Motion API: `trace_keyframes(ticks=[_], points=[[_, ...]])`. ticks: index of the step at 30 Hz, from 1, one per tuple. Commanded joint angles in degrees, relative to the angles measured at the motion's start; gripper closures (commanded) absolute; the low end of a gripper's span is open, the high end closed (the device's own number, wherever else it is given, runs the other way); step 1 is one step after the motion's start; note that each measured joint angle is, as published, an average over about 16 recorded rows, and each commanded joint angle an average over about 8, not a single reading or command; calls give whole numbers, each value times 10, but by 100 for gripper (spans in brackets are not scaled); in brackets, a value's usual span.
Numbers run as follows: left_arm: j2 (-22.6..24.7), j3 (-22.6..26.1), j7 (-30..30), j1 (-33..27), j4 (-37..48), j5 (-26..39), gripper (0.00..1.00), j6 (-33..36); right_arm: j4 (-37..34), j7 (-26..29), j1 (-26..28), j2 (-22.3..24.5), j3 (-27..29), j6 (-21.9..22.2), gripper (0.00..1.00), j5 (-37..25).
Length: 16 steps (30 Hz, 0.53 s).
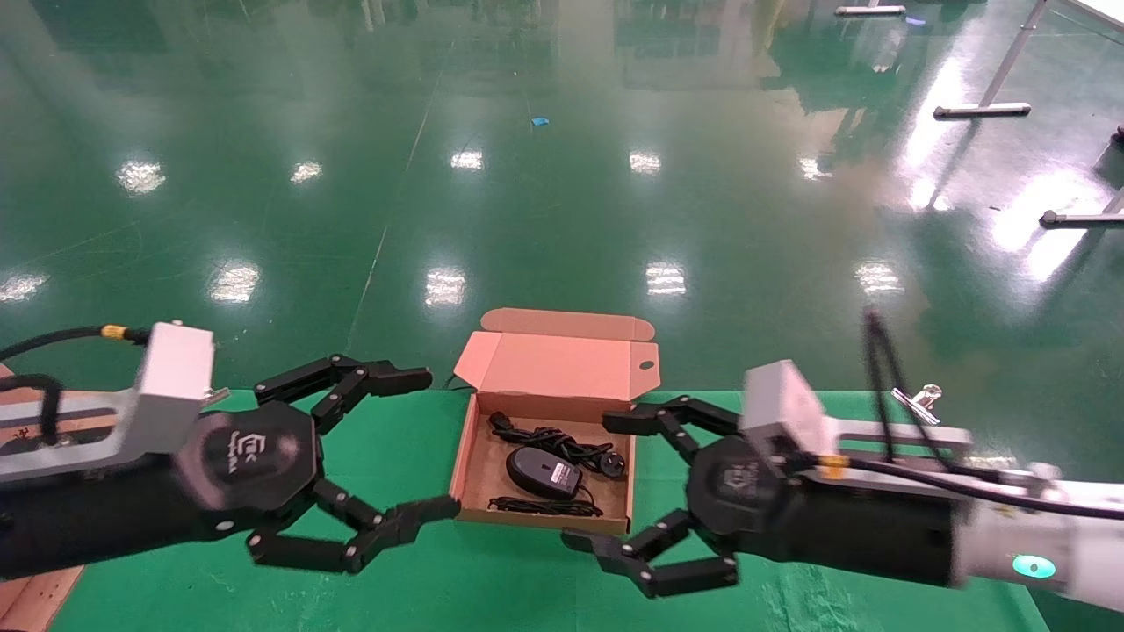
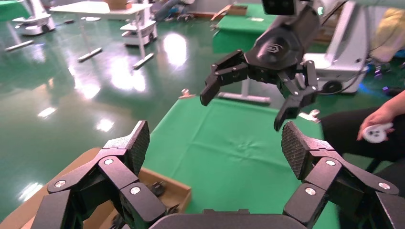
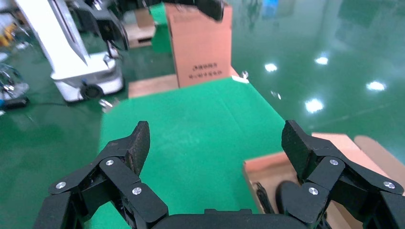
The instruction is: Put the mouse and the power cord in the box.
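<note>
Packing looks done, with both claws moving, wide open, beside the open box

Covering most of the near scene, the counter [image 1: 527, 588] wears a green cloth, which gives a flat, plain bed for the work. Either side of the middle hang the two arms. The left claw [image 1: 430, 443] is just left of the goods with its fingers spread wide and nothing between them; the right claw [image 1: 606, 478] mirrors it on the other side, likewise gaping and empty. Spaced apart like this, they leave the middle free, and I judge neither has any load left to carry.

Between them lies the box [image 1: 470, 456], shallow brown card, its lid [image 1: 562, 364] thrown back away from the robot so the tray is open from above. Inside, the power cord [image 1: 562, 443] lies bundled along the far side. Nearer the front rests the mouse [image 1: 542, 472], pale label up, its thin cable looped by the front wall. Both goods seem to be home; only the lid stands open.
</note>
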Motion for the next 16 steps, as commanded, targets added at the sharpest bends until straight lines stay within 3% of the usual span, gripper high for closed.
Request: trace_keyframes(ticks=[1, 16], points=[[-4, -13, -12, 8, -15, -4, 0, 9, 14, 6, -9, 15, 18, -16, 0, 14], [-30, -99, -90, 65, -114, -30, 0, 67, 106, 45, -72, 111, 135, -121, 0, 105]])
